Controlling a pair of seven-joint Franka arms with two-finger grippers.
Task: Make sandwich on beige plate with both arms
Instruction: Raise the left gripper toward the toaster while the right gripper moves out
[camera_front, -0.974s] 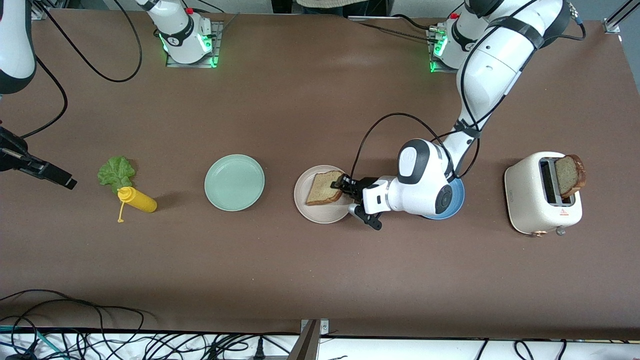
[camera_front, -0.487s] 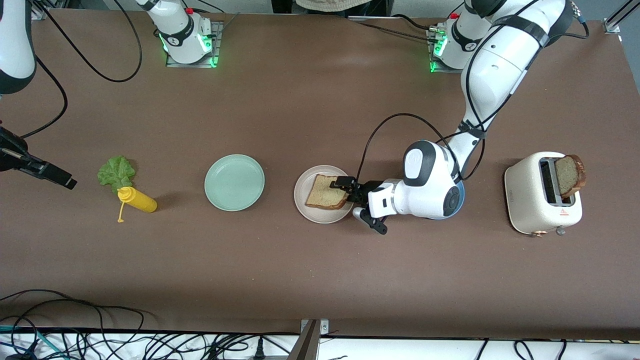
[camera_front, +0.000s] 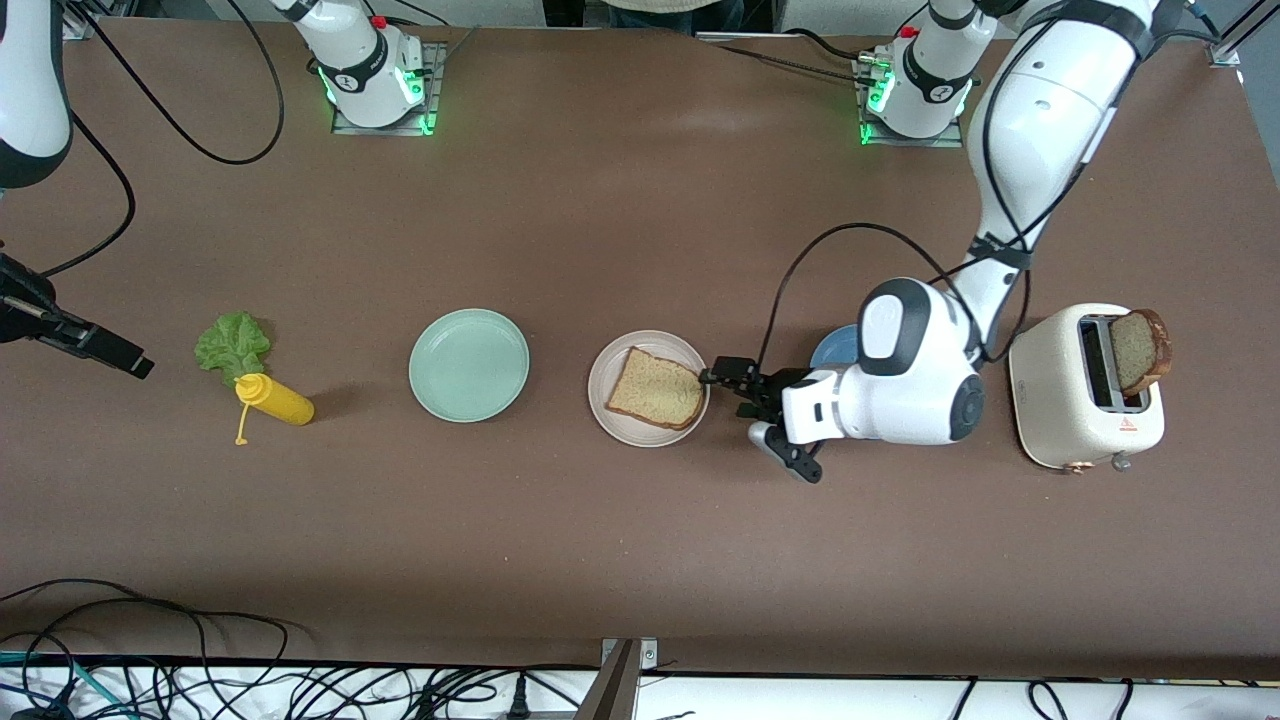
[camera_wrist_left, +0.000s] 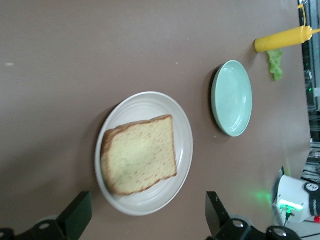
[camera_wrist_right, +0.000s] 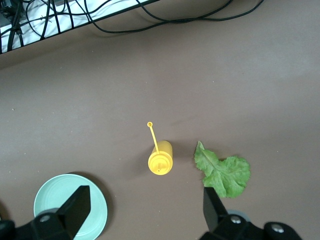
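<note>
The beige plate (camera_front: 648, 388) holds one bread slice (camera_front: 655, 389); both the left claw (camera_front: 762, 415) and right claw (camera_wrist_right: 145, 207) gape wide.

A square tan bread slice with a darker brown crust (camera_front: 655, 389) is seen on the round pale beige plate (camera_front: 612, 417), just beside the black left claw (camera_front: 757, 413). The matte brown worktop (camera_front: 620, 220) is plain. A ruffled green lettuce leaf (camera_wrist_right: 223, 172) and yellow squeeze bottle (camera_wrist_right: 160, 158) lie under the black right claw (camera_wrist_right: 145, 210).

Lab: bolted arm bases (camera_front: 375, 75), cables (camera_front: 150, 640)
</note>
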